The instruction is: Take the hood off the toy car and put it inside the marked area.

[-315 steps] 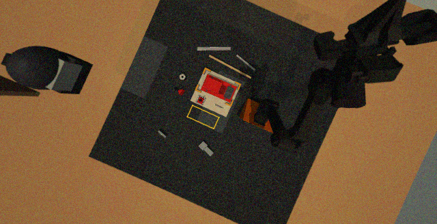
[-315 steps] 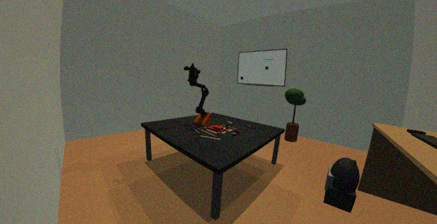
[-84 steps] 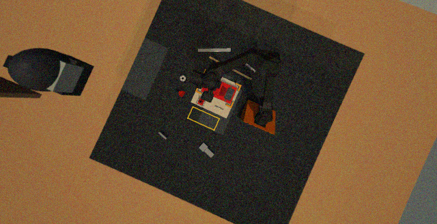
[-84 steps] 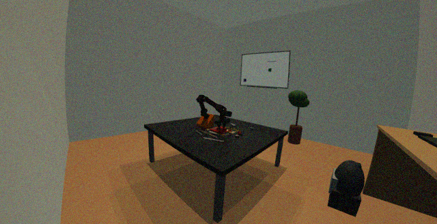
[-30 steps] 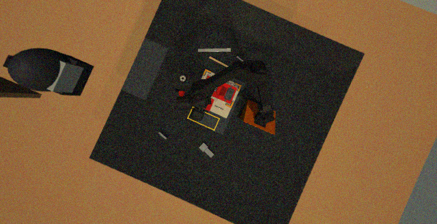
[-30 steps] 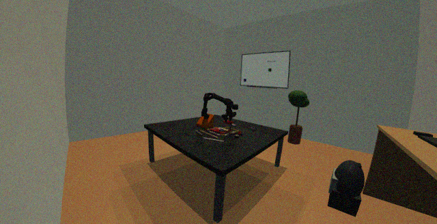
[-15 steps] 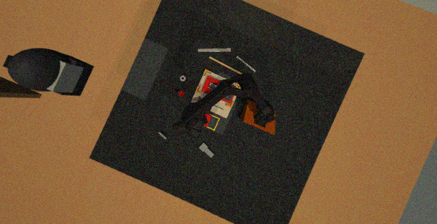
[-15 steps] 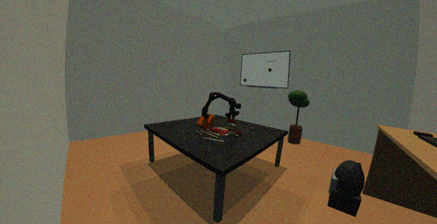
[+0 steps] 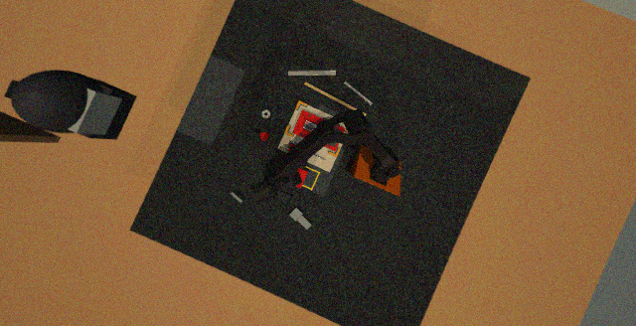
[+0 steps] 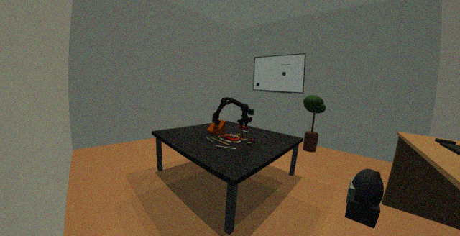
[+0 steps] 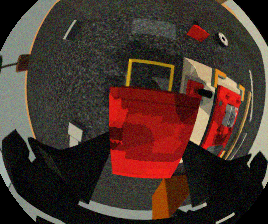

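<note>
The red hood (image 9: 301,178) (image 10: 245,128) (image 11: 150,135) is off the car and held up above the table. My gripper (image 11: 148,139) is shut on it, with one dark finger on each side in the wrist view. The marked area is a yellow outline (image 9: 315,180) (image 11: 152,62) on the dark table. From above, the hood covers its left part; in the wrist view the hood hides its near edge. The toy car (image 9: 323,162) (image 10: 230,137) (image 11: 220,120), cream and red, lies beside the outline, partly under the arm in the top view. The hood's exact height is unclear.
A small red piece (image 9: 264,136) (image 11: 198,33) and a wheel (image 9: 265,113) (image 11: 222,39) lie beyond the car. A pale block (image 9: 300,218) (image 11: 75,131) and a short strip (image 9: 237,197) (image 11: 70,30) lie on the other side. An orange wedge (image 9: 365,169) (image 11: 167,200) stands at the arm's base.
</note>
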Robot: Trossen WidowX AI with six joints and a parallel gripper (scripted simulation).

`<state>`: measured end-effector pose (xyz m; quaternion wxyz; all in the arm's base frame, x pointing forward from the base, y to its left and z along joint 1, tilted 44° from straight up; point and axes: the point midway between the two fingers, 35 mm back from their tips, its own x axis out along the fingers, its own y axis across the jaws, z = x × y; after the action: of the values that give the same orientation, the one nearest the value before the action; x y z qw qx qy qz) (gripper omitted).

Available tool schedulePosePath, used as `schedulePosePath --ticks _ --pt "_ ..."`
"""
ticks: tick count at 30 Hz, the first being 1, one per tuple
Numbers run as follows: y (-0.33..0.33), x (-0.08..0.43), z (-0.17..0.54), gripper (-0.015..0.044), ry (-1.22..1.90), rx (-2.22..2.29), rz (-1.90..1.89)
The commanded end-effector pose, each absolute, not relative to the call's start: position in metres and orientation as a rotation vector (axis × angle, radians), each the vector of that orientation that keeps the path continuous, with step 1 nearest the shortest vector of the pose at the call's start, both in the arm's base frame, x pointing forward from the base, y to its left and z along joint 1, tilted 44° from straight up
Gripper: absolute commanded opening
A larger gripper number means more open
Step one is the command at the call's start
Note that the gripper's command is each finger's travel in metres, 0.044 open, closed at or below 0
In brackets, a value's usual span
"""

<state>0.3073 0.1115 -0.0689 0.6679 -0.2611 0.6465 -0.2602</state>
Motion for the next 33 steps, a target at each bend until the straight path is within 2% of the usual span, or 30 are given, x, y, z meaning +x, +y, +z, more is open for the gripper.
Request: schedulePosePath --ticks 1,33 --pt "0.109 0.307 -0.073 0.0000 1.460 -0.589 -0.584" --pt "0.090 0.309 -0.094 0.0000 1.459 -0.589 -0.584"
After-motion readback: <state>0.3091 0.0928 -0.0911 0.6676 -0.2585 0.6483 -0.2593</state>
